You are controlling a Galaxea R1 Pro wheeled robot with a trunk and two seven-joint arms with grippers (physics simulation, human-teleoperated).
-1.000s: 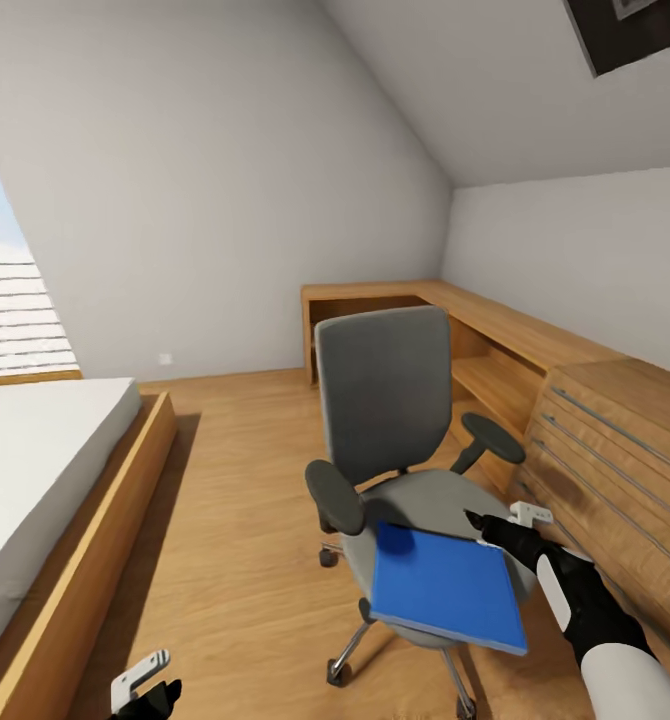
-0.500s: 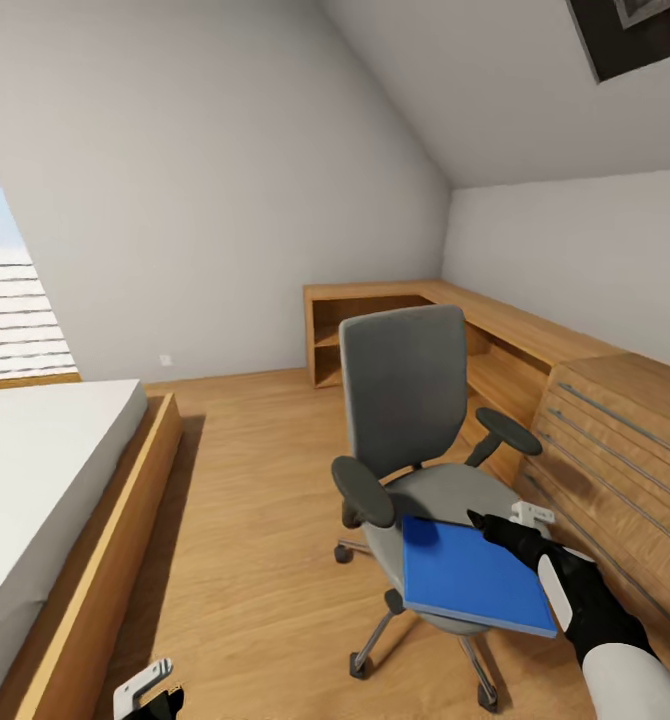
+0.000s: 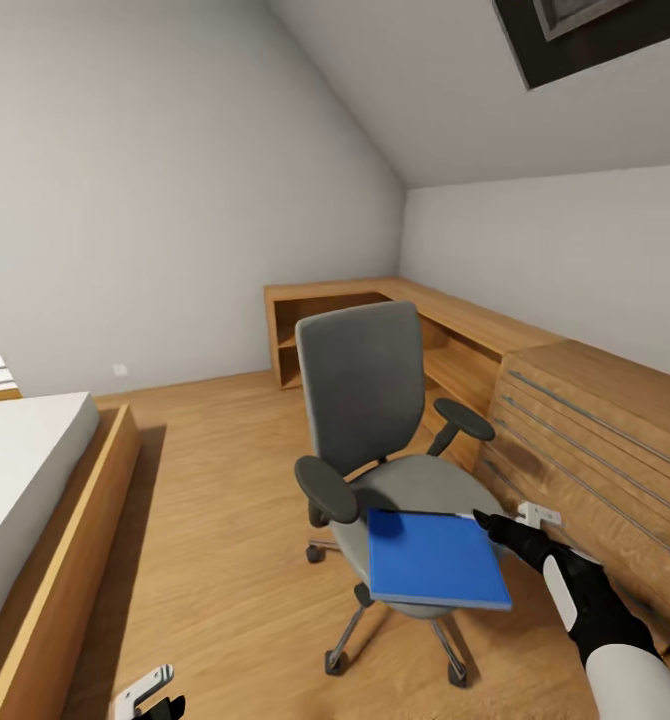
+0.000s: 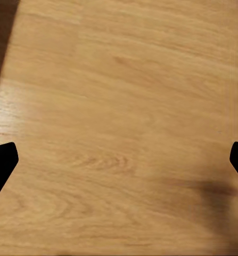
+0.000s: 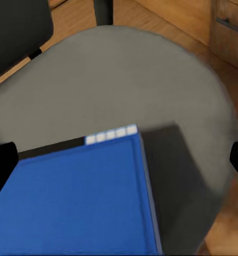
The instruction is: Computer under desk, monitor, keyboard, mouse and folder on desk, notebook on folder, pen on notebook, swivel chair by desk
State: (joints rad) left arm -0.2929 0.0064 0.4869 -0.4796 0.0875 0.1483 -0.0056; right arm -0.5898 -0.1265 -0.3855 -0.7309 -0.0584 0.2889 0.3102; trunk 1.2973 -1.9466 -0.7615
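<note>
The swivel chair (image 3: 365,400), grey with black armrests, stands in the middle of the wooden floor in the head view. The bright blue folder (image 3: 433,558) lies flat on its seat (image 5: 124,80) and overhangs the front edge. My right gripper (image 3: 507,518) is open and hovers at the folder's right far corner, its fingers spread wide over the folder (image 5: 76,202) without closing on it. My left gripper (image 3: 145,692) is open, low beside me, over bare floor (image 4: 119,106). The desk, monitor, keyboard, mouse, computer, notebook and pen are out of view.
A bed (image 3: 25,480) with a wooden frame lies at the left. A low wooden shelf unit (image 3: 335,310) runs along the back wall and a wooden drawer chest (image 3: 595,440) stands close behind the chair's right side. Open floor lies between bed and chair.
The chair, with the folder on it, stayed put; my view shifted a little to the left at first. Then the whole view swung rightward, shifting bed and shelf left. My right gripper stayed by the folder's corner.
</note>
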